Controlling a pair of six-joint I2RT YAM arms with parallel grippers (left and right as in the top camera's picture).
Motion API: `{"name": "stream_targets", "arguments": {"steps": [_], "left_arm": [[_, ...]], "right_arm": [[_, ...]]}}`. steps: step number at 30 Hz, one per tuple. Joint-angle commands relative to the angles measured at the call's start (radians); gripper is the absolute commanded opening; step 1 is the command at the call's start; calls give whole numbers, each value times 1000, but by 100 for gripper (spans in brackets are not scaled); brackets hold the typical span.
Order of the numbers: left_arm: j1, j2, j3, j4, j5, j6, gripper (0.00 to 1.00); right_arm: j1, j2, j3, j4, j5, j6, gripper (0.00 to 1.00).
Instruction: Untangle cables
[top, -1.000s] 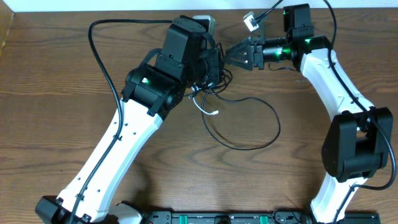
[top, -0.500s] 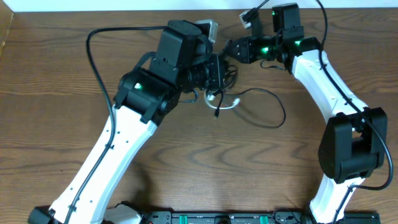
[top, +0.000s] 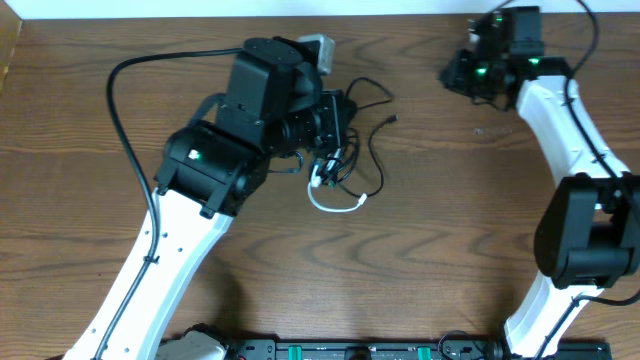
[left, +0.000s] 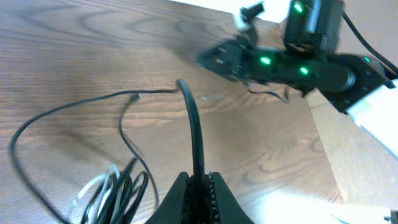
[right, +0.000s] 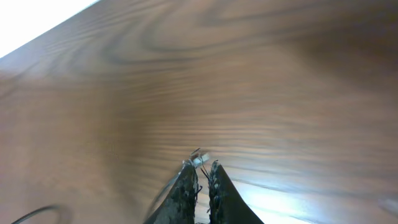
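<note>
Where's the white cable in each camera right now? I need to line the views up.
Overhead: white cable, centre, looping out below the black cables.
Left wrist: white cable bottom left, beside those black cables.
Right wrist: not in it.
Shared landmark: right pincer, top right overhead, top centre in left wrist, bottom centre in its own view.

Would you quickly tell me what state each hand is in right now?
Left hand: closed on a black cable.
Right hand: closed, empty.
</note>
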Motion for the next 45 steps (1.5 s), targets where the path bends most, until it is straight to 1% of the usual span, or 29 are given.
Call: {"name": "stream_targets", "arguments": {"steps": [1,3,6,8,9,11,15,18,21,26,29,31,35,40,45], "left_arm": [[37,-32,7,0,13,-4,8],[50,-32,7,0,13,-4,7],[55,-31,7,1,13,-4,7],[55,-31,7,6,13,-4,7],[55,-31,7,10,13,-5,7],[55,-32,7,23,13,-6,8],[55,-32,7,70,21,-39,7],[55,-32,7,130,71,-42,7],[55,-32,7,190,100,-79,8],[55,-32,7,266,100,-170,7],[55,-32,7,299,100,-209,7],[55,-32,7,314,107,-217,7],[55,-32,7,330,137,-221,7],[55,-32,7,332,148,-228,7],[55,-32,7,332,148,-236,7]], "right_arm": [[-80,-31,-3,-25,72,22,7],[-111,-31,-3,-30,8,-10,8],[-129,-31,-3,-23,-166,-146,16],[-122,-31,-3,-35,-268,-242,33],[-116,-31,-3,-45,-301,-266,39],[-100,-31,-3,-66,-348,-295,47],[-46,-31,-3,-90,-407,-297,54],[10,-27,-3,-78,-427,-290,55],[71,-16,-3,-39,-461,-225,56],[140,9,-3,66,-499,-62,57],[157,23,-3,135,-499,42,63],[163,30,-4,183,-502,96,66],[170,50,-6,274,-535,151,74],[198,111,-16,442,-604,248,77],[247,177,-19,612,-608,352,77]]}}
